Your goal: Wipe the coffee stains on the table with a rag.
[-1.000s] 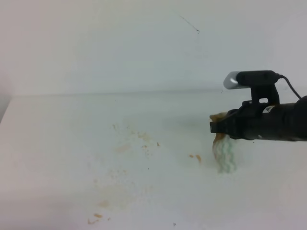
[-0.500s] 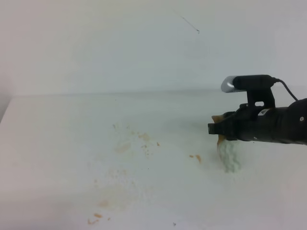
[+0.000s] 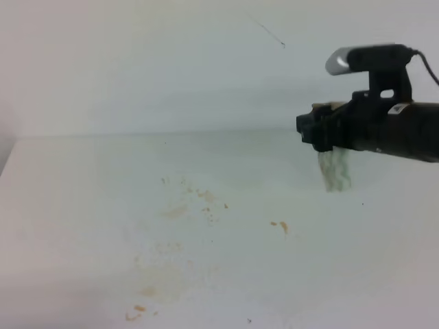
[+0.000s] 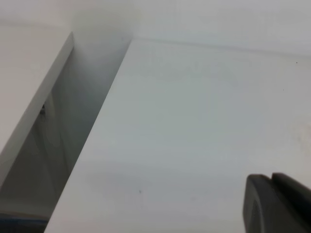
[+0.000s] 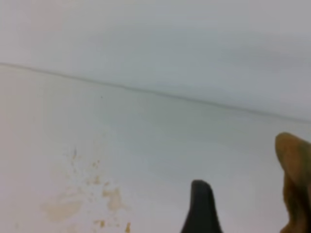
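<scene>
White table (image 3: 82, 205) fills the scene, its near-left part dotted with faint tan coffee stains (image 3: 175, 212), and two small orange spots lie nearer the middle. Farther back on the right, the right gripper (image 3: 310, 130) hangs above the surface with the rag (image 3: 335, 170) dangling from it, clear of the table; its jaws clench the cloth. Only a dark corner of the left gripper (image 4: 277, 204) shows, its state unreadable.
</scene>
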Available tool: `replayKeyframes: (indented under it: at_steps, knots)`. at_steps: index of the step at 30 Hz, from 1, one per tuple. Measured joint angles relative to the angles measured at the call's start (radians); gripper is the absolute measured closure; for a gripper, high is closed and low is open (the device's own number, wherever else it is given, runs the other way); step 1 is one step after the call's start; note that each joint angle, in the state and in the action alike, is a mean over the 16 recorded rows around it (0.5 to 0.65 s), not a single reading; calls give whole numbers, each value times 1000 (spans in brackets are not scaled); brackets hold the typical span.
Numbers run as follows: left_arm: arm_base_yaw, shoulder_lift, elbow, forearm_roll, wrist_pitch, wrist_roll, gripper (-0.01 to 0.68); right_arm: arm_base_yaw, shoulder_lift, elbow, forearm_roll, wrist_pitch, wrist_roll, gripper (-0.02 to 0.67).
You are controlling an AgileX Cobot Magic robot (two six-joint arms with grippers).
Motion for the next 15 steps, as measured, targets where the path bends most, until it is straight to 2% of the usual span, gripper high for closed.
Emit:
replayKeyframes:
  at_steps: [8,15]
  knots:
    - [0,-2,0,0,0,0,675,0,-98,-17,1,83,-88,154]
    - [0,-6,0,0,0,0,675,0,-79,-17,27,166,-117,154]
